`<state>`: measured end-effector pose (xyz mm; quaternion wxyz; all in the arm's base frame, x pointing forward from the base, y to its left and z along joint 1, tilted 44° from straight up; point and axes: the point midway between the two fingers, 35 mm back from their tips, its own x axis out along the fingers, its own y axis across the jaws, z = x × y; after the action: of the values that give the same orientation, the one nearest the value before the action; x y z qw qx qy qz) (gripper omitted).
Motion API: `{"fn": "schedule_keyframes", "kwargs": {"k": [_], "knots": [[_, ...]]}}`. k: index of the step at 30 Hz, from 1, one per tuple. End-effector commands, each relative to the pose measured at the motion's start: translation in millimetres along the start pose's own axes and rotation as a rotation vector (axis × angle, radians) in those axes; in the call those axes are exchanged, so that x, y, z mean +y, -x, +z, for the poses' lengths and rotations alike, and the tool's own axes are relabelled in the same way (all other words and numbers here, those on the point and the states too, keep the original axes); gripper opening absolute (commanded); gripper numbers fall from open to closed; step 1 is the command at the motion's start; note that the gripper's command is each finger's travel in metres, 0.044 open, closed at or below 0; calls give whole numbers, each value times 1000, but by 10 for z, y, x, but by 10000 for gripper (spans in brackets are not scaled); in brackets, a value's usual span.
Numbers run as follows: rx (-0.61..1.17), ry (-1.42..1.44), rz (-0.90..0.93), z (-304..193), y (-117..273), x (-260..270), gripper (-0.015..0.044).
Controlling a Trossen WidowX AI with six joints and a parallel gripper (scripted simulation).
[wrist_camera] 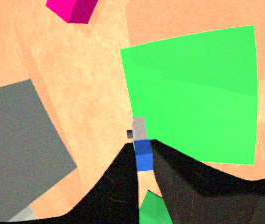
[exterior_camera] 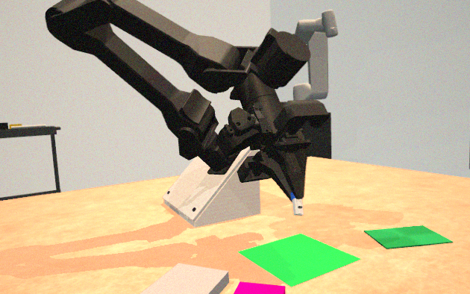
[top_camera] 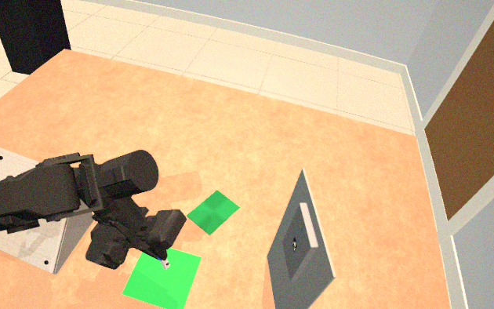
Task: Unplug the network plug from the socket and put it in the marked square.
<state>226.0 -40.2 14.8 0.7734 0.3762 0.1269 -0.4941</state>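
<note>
Plug (exterior_camera: 298,206) in gripper (exterior_camera: 295,197) — above sq. (exterior_camera: 298,257)

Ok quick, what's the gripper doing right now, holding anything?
Gripper: shut on the network plug, pointing down above the table.

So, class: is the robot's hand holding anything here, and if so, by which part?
Yes: the hand is shut on the network plug, pinching its blue rear end while the pale tip points down toward the table.

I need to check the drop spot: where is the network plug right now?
The network plug is pinched in the gripper, pointing down above the table, over the near-arm edge of the bright green square in the top view.
</note>
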Motion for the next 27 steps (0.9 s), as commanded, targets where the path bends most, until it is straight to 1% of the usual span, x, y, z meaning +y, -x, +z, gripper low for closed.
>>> {"fn": "schedule_keyframes", "kwargs": {"k": [1, 27], "knots": [[-8, -1, 0, 0, -14, -23, 0], [0, -3, -7, -40, -219, -135, 0]]}}
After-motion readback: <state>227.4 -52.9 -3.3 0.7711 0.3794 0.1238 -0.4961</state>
